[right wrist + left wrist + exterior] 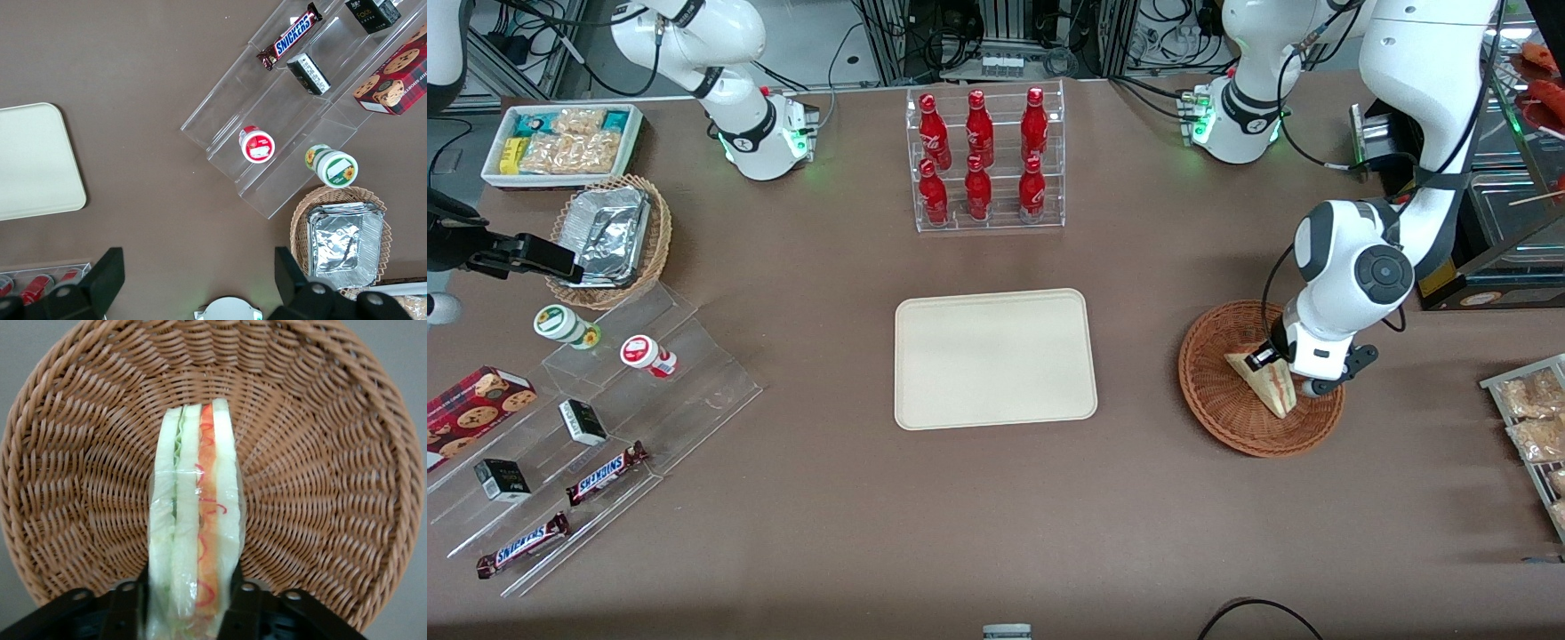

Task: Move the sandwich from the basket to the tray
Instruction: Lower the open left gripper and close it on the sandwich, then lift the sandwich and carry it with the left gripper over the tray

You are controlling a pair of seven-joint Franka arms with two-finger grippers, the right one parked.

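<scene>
Brown table (800, 498) spanning the whole scene, matte, cables and metal racking along the edge farthest from the front camera. Cream tray (994, 358) flat at the table's middle, nothing on it. Clear bottle rack (985, 160) with six red bottles farther from the camera than the tray. Clear stepped display stand (694, 373) toward the parked arm's end, holding two Snickers bars (606, 472), small dark boxes, a red cookie box (471, 402) and two round tubs. Tan wicker basket with foil containers (609, 236) just beside that stand, white box of snack packets (560, 142) farther from the camera. Wire shelf with bagged snacks (1529, 418) at the working arm's end. Reddish-brown basket (1218, 391) on the table near the tray, toward the working arm's end. Sandwich (195, 540) inside the basket, standing on edge, wrapped in clear film, red and green filling showing. Gripper (190, 603) down in the basket, fingers (243, 610) closing on either side of the sandwich's wide end, seen in front view too (1280, 369).
</scene>
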